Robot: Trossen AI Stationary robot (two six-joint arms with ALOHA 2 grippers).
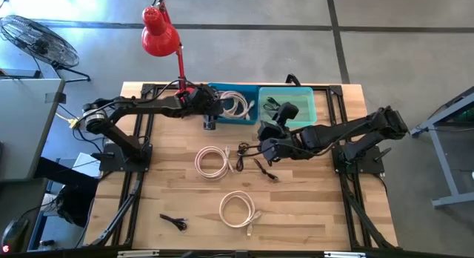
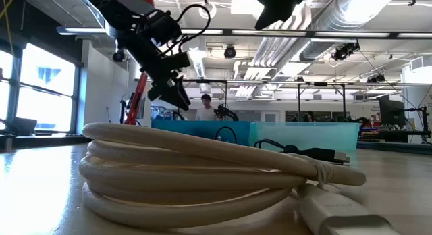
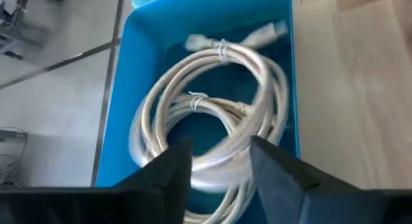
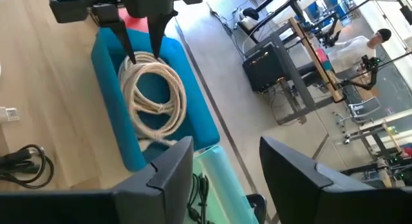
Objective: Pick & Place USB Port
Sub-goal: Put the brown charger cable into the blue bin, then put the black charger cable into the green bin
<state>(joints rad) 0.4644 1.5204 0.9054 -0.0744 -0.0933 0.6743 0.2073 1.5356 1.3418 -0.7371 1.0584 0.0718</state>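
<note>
Two white coiled USB cables (image 3: 212,114) lie in the blue bin (image 1: 235,90) at the table's far side. My left gripper (image 3: 219,166) hangs open just above them, holding nothing; it also shows in the high view (image 1: 211,118), the low view (image 2: 169,86) and the right wrist view (image 4: 141,37). My right gripper (image 4: 225,172) is open and empty, raised over the table near the teal bin (image 1: 290,104), which holds black cables. Two more white coils (image 1: 213,161) (image 1: 237,210) rest flat on the table; the near one fills the low view (image 2: 202,174).
Loose black cables lie on the wood near my right gripper (image 1: 261,167) and at the near left (image 1: 174,222). A red desk lamp (image 1: 159,32) stands to the left of the blue bin. Bare wood lies between the coils and the table's side edges. A person (image 2: 206,107) shows far behind.
</note>
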